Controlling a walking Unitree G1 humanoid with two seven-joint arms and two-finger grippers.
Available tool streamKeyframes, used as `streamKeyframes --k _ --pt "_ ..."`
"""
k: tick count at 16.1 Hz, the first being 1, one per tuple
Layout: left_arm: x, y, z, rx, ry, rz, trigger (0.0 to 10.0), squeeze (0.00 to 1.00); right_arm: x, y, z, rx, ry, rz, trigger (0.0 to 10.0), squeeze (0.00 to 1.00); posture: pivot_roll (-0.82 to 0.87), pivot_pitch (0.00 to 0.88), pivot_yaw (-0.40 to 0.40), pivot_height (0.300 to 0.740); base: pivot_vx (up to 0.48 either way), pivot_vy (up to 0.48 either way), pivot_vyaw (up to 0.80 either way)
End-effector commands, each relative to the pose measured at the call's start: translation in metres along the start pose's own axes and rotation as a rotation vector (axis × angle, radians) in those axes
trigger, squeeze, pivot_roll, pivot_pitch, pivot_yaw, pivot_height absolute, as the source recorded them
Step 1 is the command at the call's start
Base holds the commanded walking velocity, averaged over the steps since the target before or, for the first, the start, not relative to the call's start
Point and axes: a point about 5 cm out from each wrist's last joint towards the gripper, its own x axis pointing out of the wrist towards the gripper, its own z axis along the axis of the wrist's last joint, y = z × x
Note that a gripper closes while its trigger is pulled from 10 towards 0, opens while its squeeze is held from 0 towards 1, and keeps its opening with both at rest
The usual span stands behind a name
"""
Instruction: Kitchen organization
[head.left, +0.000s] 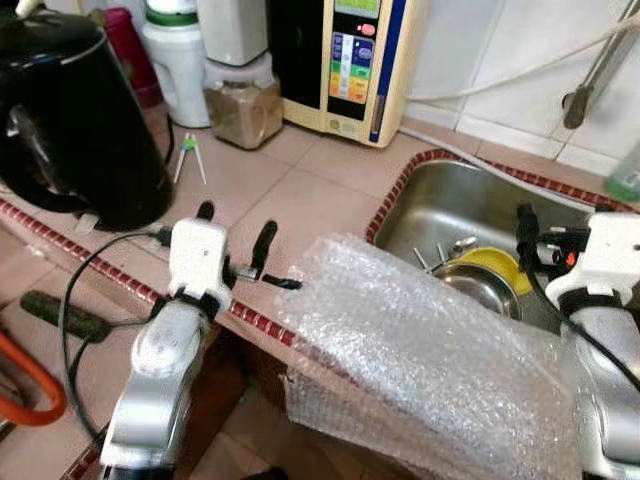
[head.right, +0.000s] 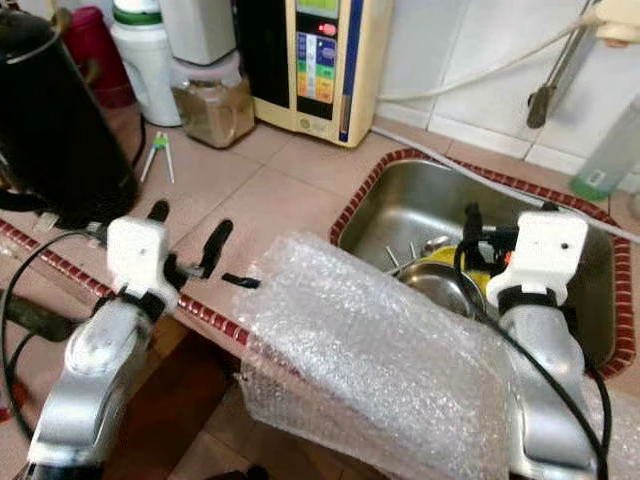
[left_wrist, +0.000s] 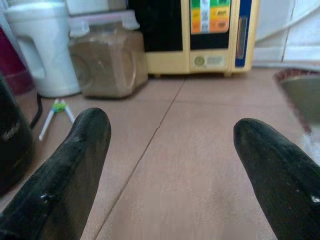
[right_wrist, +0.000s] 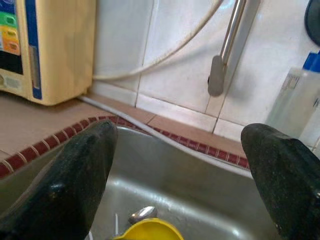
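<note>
From the left eye view, the left pincer (head.left: 236, 232) hovers released and empty over the tiled surface (head.left: 300, 190), near the black kettle (head.left: 75, 110). A sheet of bubble wrap (head.left: 430, 360) drapes over the surface's front edge between the arms; any forward reach could snag it and drag it off.

In the right eye view, the right pincer (head.right: 470, 225) hangs over the sink (head.right: 400, 200), above a metal bowl (head.right: 440, 285) and something yellow (head.right: 478, 262). Lowering blindly could knock the dishes.

The left wrist view shows spread fingers (left_wrist: 75, 160) with nothing between them, facing a jar of brown powder (left_wrist: 107, 62) and a cream appliance (left_wrist: 200, 35). A careless push could tip the jar.

In the right wrist view the fingers (right_wrist: 80, 175) are parted too, over the basin; the tap (right_wrist: 225, 55) and a hose (right_wrist: 165, 52) stand close enough to catch.
</note>
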Motion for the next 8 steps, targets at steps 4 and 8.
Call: streamKeyframes --k 4,8 --pt "-0.007 0.003 -0.005 0.038 0.042 -0.010 10.0 0.00 -0.010 0.010 -0.003 0.026 0.041 0.014 10.0 0.98 -0.01 0.105 0.006 0.740 0.000 0.000 -0.40" --pt "0.007 0.000 0.008 0.079 0.014 -0.001 10.0 0.00 -0.006 0.015 0.000 0.044 0.041 0.022 10.0 0.94 -0.01 0.117 -0.009 0.740 0.000 0.000 -0.80"
